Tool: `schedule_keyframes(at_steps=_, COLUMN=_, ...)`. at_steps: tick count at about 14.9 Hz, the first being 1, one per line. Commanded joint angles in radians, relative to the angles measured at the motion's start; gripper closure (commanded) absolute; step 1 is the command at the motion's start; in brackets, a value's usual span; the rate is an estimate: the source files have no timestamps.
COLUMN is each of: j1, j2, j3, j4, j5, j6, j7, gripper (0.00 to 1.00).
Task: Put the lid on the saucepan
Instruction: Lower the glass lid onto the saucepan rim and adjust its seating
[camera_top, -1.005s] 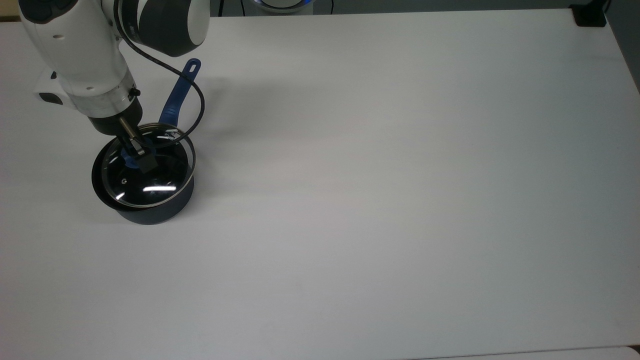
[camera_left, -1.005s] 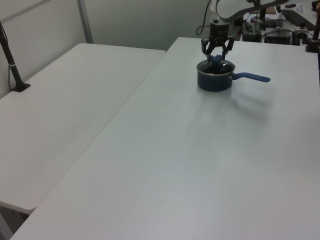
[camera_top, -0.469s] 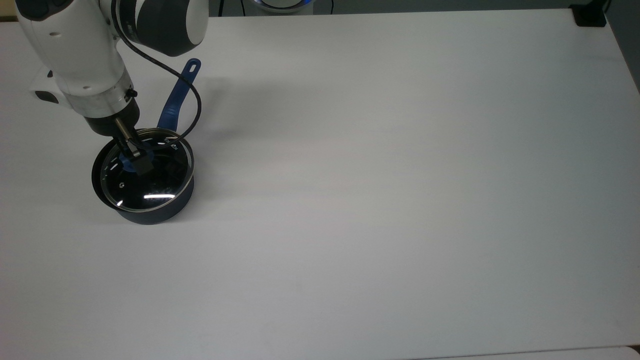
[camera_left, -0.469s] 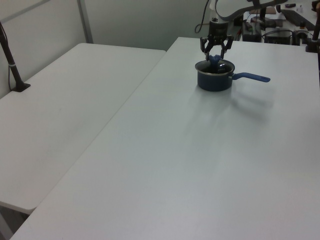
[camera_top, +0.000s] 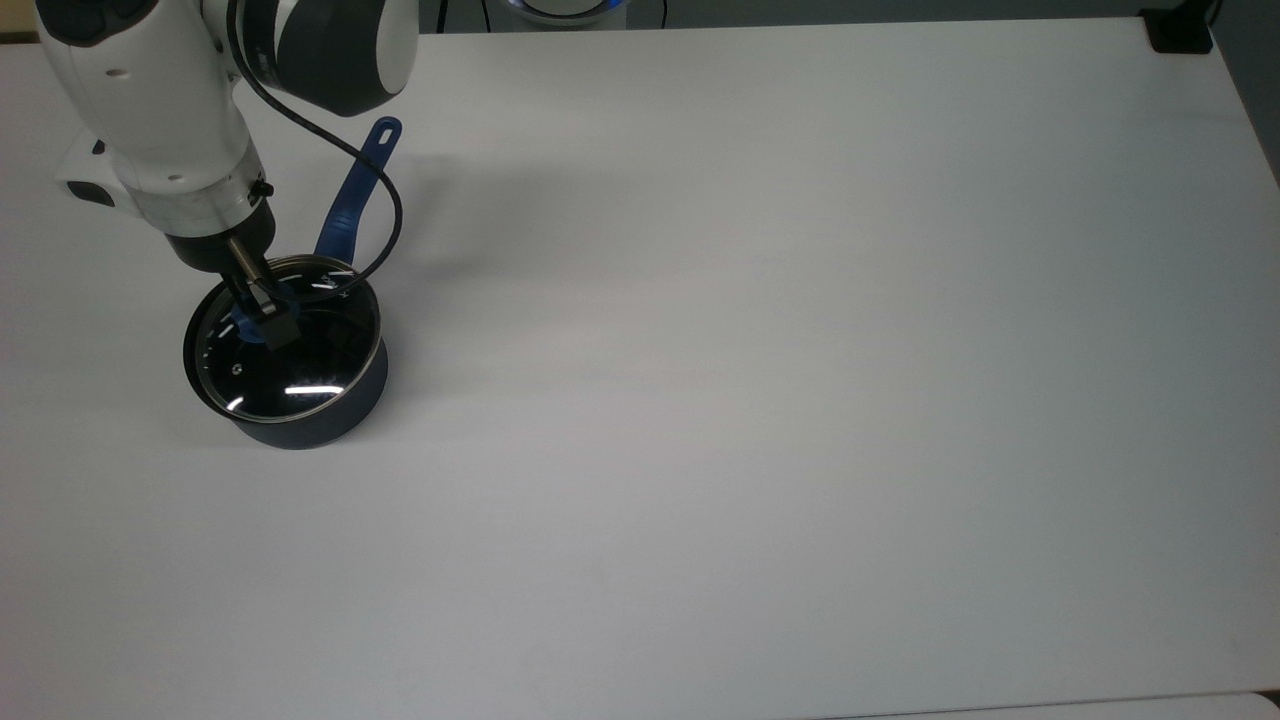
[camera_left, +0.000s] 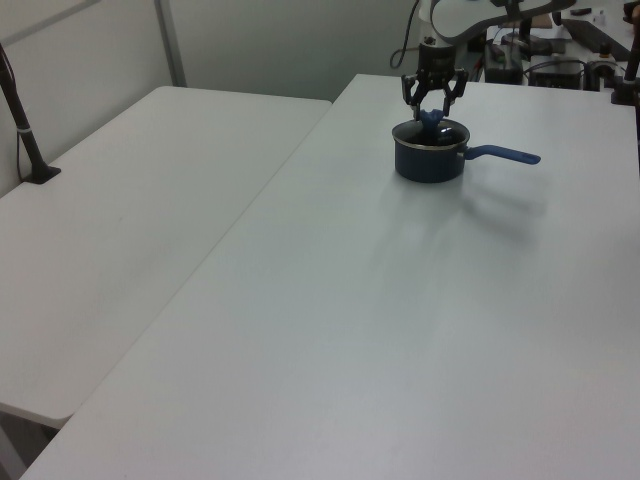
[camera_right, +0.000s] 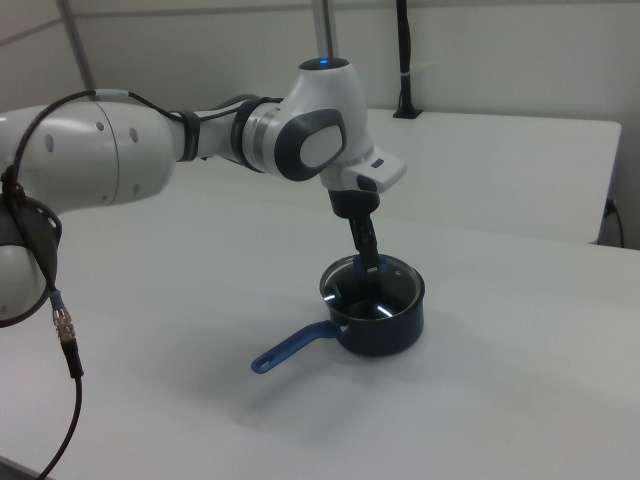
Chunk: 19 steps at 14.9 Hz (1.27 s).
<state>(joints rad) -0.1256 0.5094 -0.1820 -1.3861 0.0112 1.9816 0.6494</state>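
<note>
The dark navy saucepan (camera_top: 310, 425) stands near the top view's left edge, its long blue handle (camera_top: 355, 190) pointing toward the far side. The glass lid (camera_top: 300, 370) is not fully seated in the pan's rim. My gripper (camera_top: 262, 322) reaches down from the white arm and is shut on the lid's blue knob. In the left view the gripper (camera_left: 432, 112) stands upright over the saucepan (camera_left: 428, 165). In the right view the gripper (camera_right: 368, 265) meets the lid (camera_right: 375, 295) on the saucepan (camera_right: 385, 325), with the handle (camera_right: 290, 350) pointing to the right view's lower left.
A black cable (camera_top: 385, 210) loops from the arm over the pan's handle. A black clamp (camera_top: 1180, 30) sits at the table's far right corner. A second white table (camera_left: 130, 200) with a black post (camera_left: 25, 130) adjoins on the left view's left.
The lid hung offset toward the top view's right of the pan and a little raised. It has shifted left with the gripper and now is more nearly centred over the rim.
</note>
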Motion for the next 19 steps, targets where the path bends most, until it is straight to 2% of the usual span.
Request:
schedule_keyframes(at_steps=1, j1=0.007, j2=0.012, j3=-0.004, j4=0.019, j5=-0.030, j6=0.016, j7=0.016, gripper=0.33)
schedule_keyframes(at_steps=12, j1=0.001, j2=0.009, j3=-0.010, j4=0.042, j5=-0.034, j6=0.008, j7=-0.019, gripper=0.35)
schedule_keyframes(at_steps=19, j1=0.003, j2=0.008, j3=-0.008, j4=0.041, j5=-0.051, j6=0.008, j7=-0.025, gripper=0.31)
